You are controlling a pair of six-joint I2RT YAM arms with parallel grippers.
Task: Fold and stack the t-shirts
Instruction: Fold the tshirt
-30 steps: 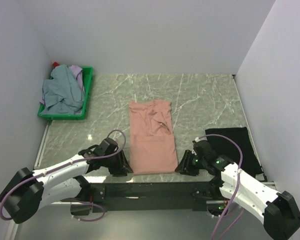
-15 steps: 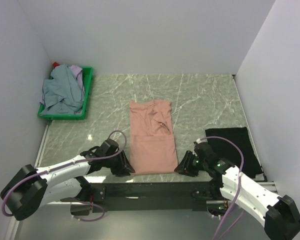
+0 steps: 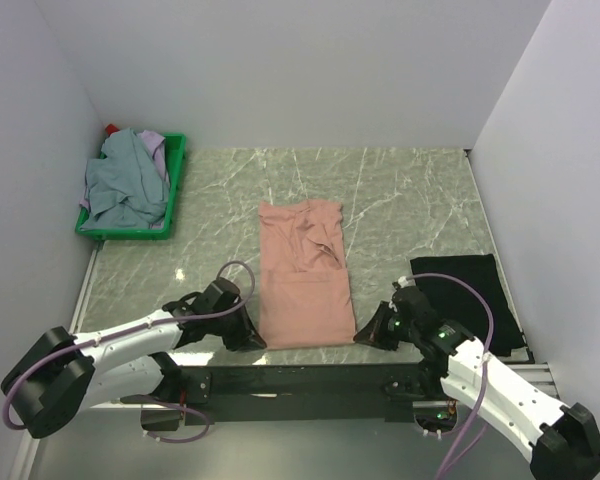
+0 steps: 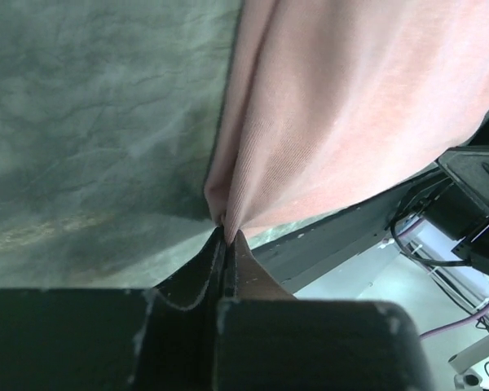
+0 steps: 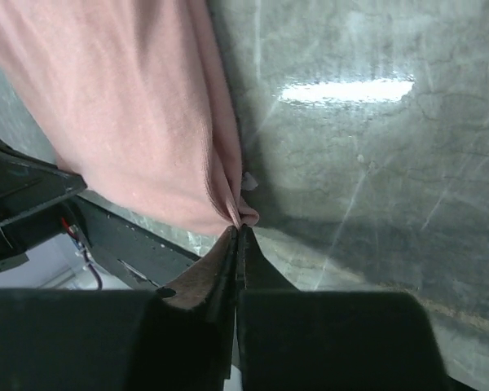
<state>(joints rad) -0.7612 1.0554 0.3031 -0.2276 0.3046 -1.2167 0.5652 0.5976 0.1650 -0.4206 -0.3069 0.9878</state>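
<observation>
At the far left a green crate [image 3: 177,176] holds a crumpled grey-blue shirt [image 3: 123,188], with a lavender shirt [image 3: 156,146] peeking out behind it. The left end effector [image 4: 226,237] is pressed together on the near left corner of the pink shirt [image 3: 302,285], which lies folded in a long strip mid-tabletop [image 3: 410,200]. The right end effector [image 5: 238,228] pinches its near right corner. A black shirt [image 3: 472,285] lies flat at the near right.

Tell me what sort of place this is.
Probably a robot test cell: a left arm and right arm bolted to a marble-look table, plain white walls boxing it in, and a green crate of t-shirts.
</observation>
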